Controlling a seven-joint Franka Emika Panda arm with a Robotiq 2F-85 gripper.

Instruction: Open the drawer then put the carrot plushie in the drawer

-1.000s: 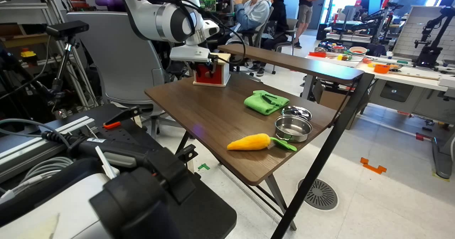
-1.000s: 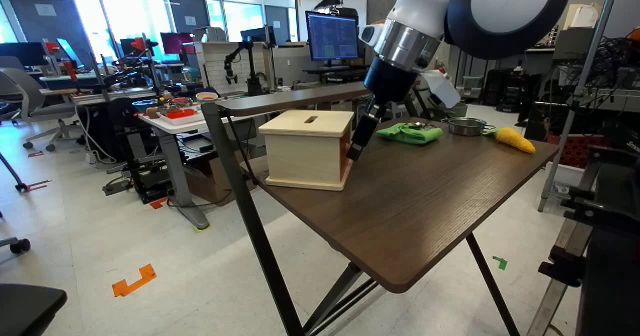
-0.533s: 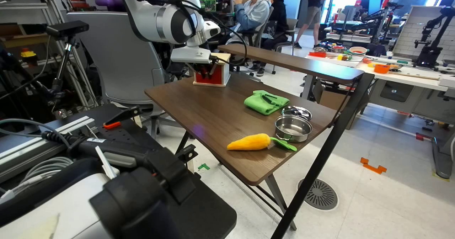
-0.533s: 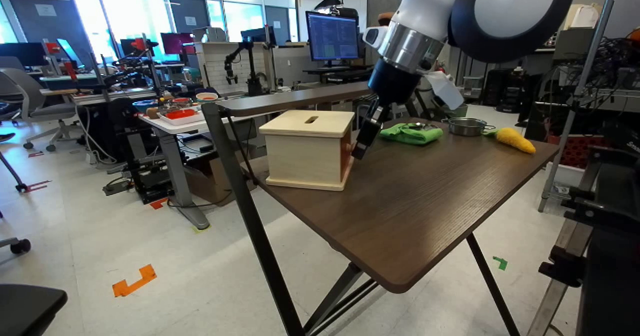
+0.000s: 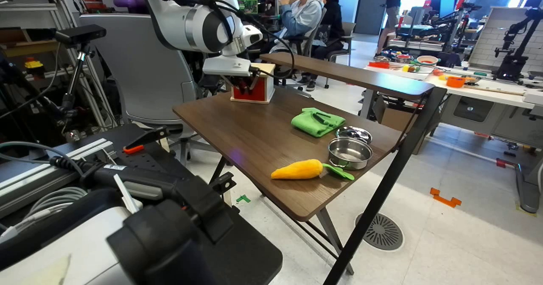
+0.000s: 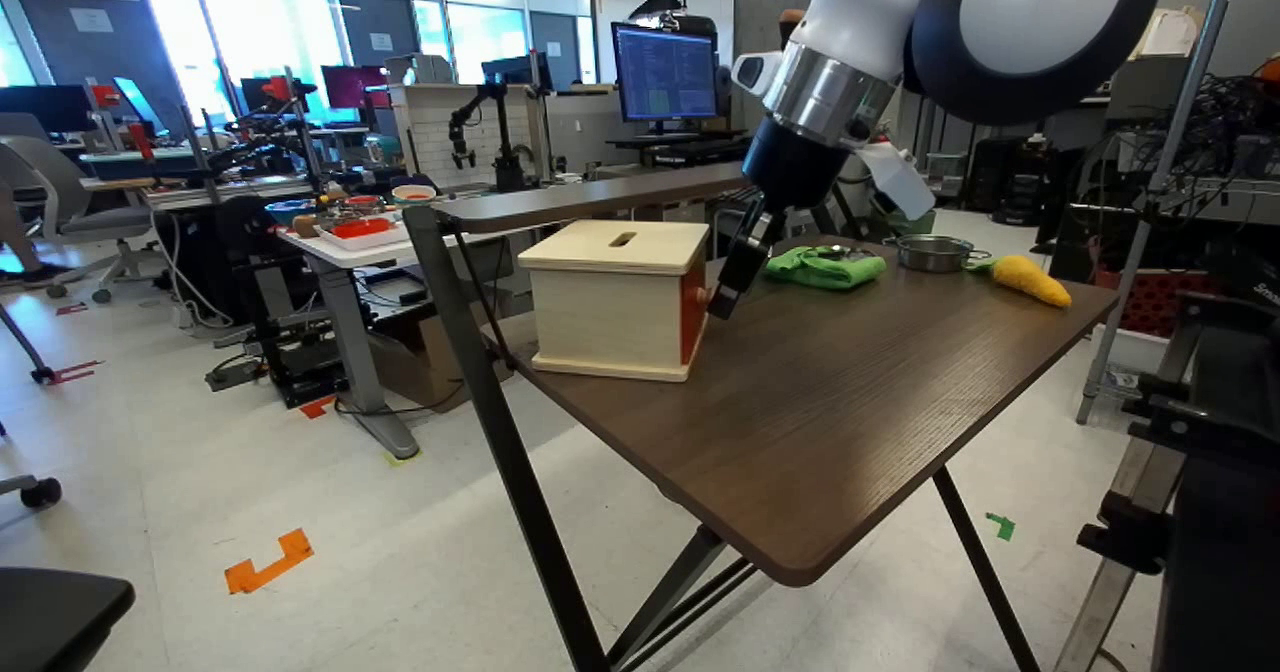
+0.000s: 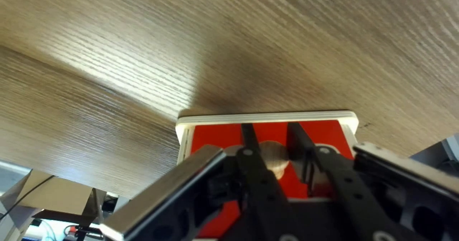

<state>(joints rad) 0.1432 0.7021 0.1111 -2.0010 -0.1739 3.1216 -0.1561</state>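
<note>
The drawer is a wooden box with a red front (image 5: 254, 96) on the table's far end. Its wooden side shows in an exterior view (image 6: 610, 322). In the wrist view the red front (image 7: 215, 135) fills the space below the jaws, with a round wooden knob (image 7: 275, 155) between the fingers. My gripper (image 7: 271, 133) is closed in on both sides of the knob. In both exterior views my gripper (image 5: 246, 90) (image 6: 722, 302) is at the box's front. The carrot plushie (image 5: 301, 169) (image 6: 1030, 280), yellow-orange with a green leafy end, lies at the opposite end of the table.
A folded green cloth (image 5: 318, 121) with a dark object on it, a metal lid (image 5: 354, 133) and a metal pot (image 5: 350, 153) stand on the table. A raised wooden shelf (image 5: 352, 75) runs along one side. The box sits near the table edge.
The fingers have closed together around the knob. The gripper has then drawn slightly back from the box, and more of the red front shows. The carrot plushie has not moved.
</note>
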